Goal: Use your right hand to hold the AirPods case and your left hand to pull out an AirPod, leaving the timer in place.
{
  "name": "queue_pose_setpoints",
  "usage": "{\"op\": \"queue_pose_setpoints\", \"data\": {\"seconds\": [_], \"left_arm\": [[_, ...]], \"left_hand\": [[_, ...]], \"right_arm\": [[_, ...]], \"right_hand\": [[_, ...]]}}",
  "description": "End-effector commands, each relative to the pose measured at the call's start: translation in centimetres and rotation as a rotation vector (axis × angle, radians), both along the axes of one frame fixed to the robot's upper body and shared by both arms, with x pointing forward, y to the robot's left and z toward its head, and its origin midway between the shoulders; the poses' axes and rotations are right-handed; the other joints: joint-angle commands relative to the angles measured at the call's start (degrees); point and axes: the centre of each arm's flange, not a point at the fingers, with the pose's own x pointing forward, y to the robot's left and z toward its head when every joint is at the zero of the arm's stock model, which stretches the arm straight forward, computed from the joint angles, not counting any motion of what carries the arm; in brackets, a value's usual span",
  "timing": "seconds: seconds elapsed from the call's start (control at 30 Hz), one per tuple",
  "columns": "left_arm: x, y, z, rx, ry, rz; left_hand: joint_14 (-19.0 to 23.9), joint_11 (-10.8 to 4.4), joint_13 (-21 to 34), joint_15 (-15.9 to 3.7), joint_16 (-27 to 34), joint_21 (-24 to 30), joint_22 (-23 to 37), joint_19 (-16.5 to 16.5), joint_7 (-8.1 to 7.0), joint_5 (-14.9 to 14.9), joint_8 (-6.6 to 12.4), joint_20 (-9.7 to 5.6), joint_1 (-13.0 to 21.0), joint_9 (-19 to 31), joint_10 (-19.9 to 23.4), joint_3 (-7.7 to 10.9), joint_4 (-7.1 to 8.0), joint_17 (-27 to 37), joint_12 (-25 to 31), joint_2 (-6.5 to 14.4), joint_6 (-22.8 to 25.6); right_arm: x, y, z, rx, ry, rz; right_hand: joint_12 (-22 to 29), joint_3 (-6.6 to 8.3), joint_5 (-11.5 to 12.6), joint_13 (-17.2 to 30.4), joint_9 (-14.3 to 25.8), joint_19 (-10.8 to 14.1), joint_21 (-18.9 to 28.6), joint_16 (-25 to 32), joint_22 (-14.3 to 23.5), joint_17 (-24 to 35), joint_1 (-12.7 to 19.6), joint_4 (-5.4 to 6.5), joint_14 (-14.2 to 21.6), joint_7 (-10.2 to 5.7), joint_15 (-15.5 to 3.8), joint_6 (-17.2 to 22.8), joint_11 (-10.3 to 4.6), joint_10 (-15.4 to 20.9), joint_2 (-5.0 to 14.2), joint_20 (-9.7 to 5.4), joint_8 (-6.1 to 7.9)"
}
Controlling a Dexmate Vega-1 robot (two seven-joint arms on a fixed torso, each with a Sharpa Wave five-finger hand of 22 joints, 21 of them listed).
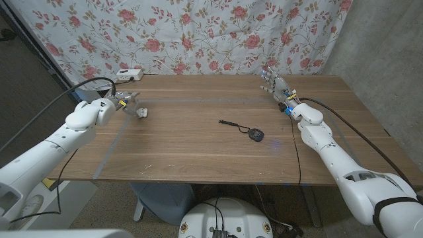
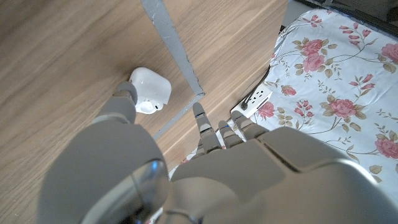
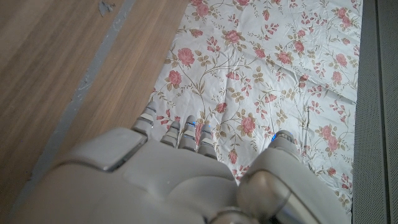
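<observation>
Arms reach in from both near corners over the wooden worktop (image 1: 198,155). The left arm stretches toward the far left part of the worktop, and its left hand (image 1: 121,102) sits low above the wood beside the one white AirPods case (image 1: 143,113). In the left wrist view one fingertip (image 2: 126,94) touches the side of the case (image 2: 151,91), while the other fingers stretch out past it toward the worktop's edge; the fingers are apart and nothing is clasped in them. The case lies on the wood just beside a grey tape line (image 2: 171,46), and its lid looks closed, though I cannot be sure.

The right arm runs up the right side, and its right hand (image 1: 273,84) is raised near the far right edge with its fingers pointing up and spread, holding nothing. The right wrist view shows those fingertips (image 3: 188,130) against the flowered cloth (image 3: 273,68) that hangs behind the worktop.

One small dark round timer (image 1: 256,135) lies near the middle of the worktop, toward the right, with a thin black cord running from it toward the left. It is well apart from both hands and from the case.

One white power strip (image 1: 129,74) rests at the far left edge, close beyond the left hand.
</observation>
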Motion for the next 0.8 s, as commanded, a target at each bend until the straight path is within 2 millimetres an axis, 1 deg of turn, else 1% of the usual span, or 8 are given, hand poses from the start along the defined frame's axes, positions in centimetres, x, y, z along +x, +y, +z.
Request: {"op": "queue_pose_setpoints", "data": {"seconds": [0.03, 0.2, 0.43, 0.53, 0.63, 0.8], "left_arm": [[0.91, -0.31, -0.13, -0.005, 0.016, -0.010], [1.14, -0.81, -0.41, 0.011, 0.024, -0.027], [1.21, -0.85, -0.59, 0.007, 0.026, -0.021], [1.37, -0.85, -0.59, -0.010, 0.047, -0.021], [1.51, -0.75, -0.76, -0.022, 0.041, -0.027], [1.74, -1.04, -1.02, -0.005, 0.048, -0.029]], "left_hand": [[0.3, -0.10, 0.1, 0.10, 0.0, 0.3, 0.0, 0.3, -0.12, 0.1, 0.29, 0.14, 0.5, 0.2, 0.6, -0.25, -0.05, 0.1, 0.3, 0.1, -0.5], [0.3, -0.17, 0.2, 0.00, -0.1, 0.3, 0.0, 0.4, -0.23, 0.1, 0.35, 0.13, 0.6, 0.2, 0.8, -0.27, -0.04, 0.1, 0.4, 0.2, -0.3], [0.3, -0.34, 0.2, -0.15, -0.1, 0.3, 0.0, 0.3, -0.20, 0.0, 0.34, 0.09, 0.7, 0.2, 0.9, -0.32, -0.03, 0.1, 0.5, 0.3, -0.1], [0.3, -0.22, 0.2, -0.23, -0.1, 0.3, 0.0, 0.3, -0.09, 0.0, -0.08, 0.07, 0.7, 0.2, 0.9, -0.39, 0.00, 0.1, 0.5, 0.3, -1.0], [0.2, -0.08, 0.2, -0.17, -0.2, 0.3, 0.0, 0.3, -0.11, 0.0, -0.09, 0.04, 0.7, 0.2, 0.9, -0.45, 0.04, 0.1, 0.4, 0.4, -1.0], [0.2, -0.09, 0.2, -0.10, -0.2, 0.3, 0.0, 0.2, -0.22, 0.0, -0.35, 0.01, 0.6, 0.2, 0.9, -0.53, 0.07, 0.1, 0.4, 0.4, -1.6]], "right_arm": [[0.25, -0.08, 0.26, 0.003, 0.001, -0.004], [0.33, -0.15, 0.36, -0.002, 0.002, -0.006], [0.47, -0.13, 0.61, -0.004, -0.002, -0.002], [0.50, -0.17, 0.66, -0.003, -0.002, -0.003], [0.55, -0.15, 0.69, -0.008, 0.001, -0.002], [0.61, -0.14, 0.75, -0.011, 0.000, -0.003]], "right_hand": [[0.0, 0.25, 0.1, 0.0, 0.1, -0.2, 0.3, 0.0, 0.0, 0.1, 0.1, -0.14, -0.1, -0.01, 0.13, 0.2, -0.17, 0.2, 0.12, 0.27, 0.30], [0.0, 0.25, 0.1, 0.0, 0.1, -0.2, 0.3, 0.1, 0.0, 0.1, 0.1, -0.16, -0.1, 0.01, 0.14, 0.2, -0.12, 0.2, 0.11, 0.28, 0.30], [0.0, 0.25, 0.1, 0.0, 0.1, -0.2, 0.3, 0.0, 0.0, 0.1, 0.1, -0.19, -0.1, 0.00, 0.13, 0.3, -0.12, 0.2, 0.11, 0.28, 0.33], [0.0, 0.25, 0.1, 0.0, 0.1, -0.2, 0.3, 0.0, 0.0, 0.1, 0.1, -0.19, -0.1, -0.01, 0.13, 0.3, -0.12, 0.2, 0.12, 0.29, 0.32], [0.0, 0.25, 0.1, 0.0, 0.1, -0.2, 0.3, 0.0, 0.0, 0.1, 0.2, -0.20, -0.1, -0.01, 0.09, 0.3, -0.19, 0.2, 0.12, 0.28, 0.32], [0.0, 0.24, 0.1, 0.0, 0.1, -0.2, 0.3, 0.0, 0.0, 0.1, 0.2, -0.21, -0.1, -0.01, 0.11, 0.2, -0.14, 0.2, 0.12, 0.29, 0.28]]}}
